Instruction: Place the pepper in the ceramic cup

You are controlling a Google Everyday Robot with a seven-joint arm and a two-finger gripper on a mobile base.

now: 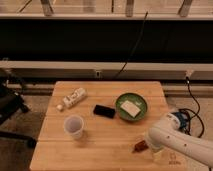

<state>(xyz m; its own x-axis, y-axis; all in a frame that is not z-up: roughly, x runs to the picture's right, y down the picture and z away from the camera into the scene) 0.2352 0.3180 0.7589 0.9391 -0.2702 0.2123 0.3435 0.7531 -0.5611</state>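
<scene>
The pepper (140,146), small and reddish-brown, lies on the wooden table (107,150) near the front right edge. The ceramic cup (74,126), plain white and upright, stands on the left half of the table, well apart from the pepper. My white arm (177,142) comes in from the lower right. The gripper (151,149) sits right beside the pepper on its right side, low over the table and open. Most of it is hidden under the arm's last link. I cannot tell whether it touches the pepper.
A green bowl (132,107) holding a pale block sits at the right rear, just behind the arm. A black phone (104,111) lies in the middle and a white bottle (72,98) on its side at the left rear. Cables trail on the floor at right.
</scene>
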